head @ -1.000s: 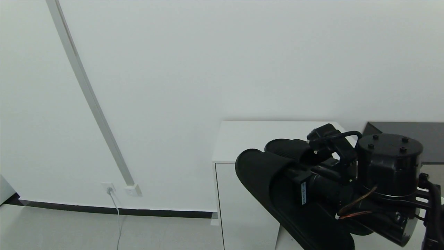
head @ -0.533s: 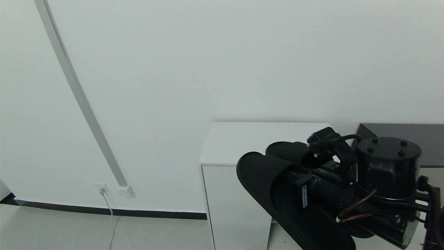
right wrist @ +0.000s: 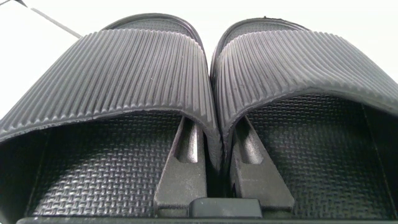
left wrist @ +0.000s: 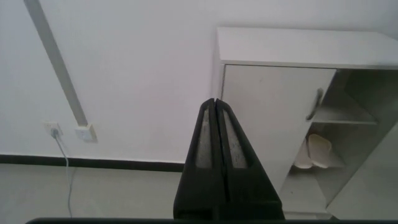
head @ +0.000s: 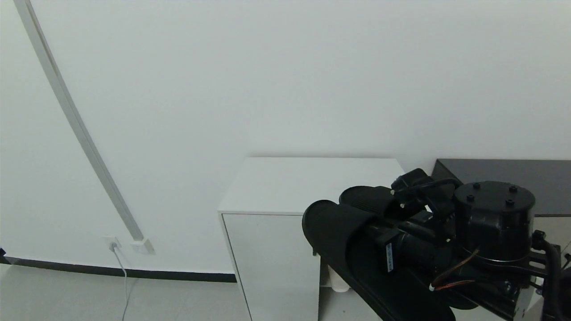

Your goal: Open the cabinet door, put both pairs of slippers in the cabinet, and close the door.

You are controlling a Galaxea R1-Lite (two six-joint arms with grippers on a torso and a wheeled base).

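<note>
Cabinet (head: 308,183) first: it stands white against the wall ahead of me, with one door (left wrist: 267,118) shut and the bay beside it open, shelves showing. So the opening step looks done.

Black slippers (head: 339,227) come next, held up in front of me, side by side and short of the cabinet. My right jaws are closed on them, pinching the two inner strap walls together, with fingers (right wrist: 184,163) reaching one into each slipper. My left jaws are pressed shut with nothing between them, fingers (left wrist: 205,143) pointing toward the cabinet.

Pale slippers (left wrist: 314,151) already sit on a lower shelf in the open bay.

I judge that I'm in the carry of the second pair. The next move calls for lining the black pair up with the open bay and keeping it level past the door edge. It then needs setting on a shelf clear of the pale pair, and only then letting go. Closing the door waits until after that.
</note>
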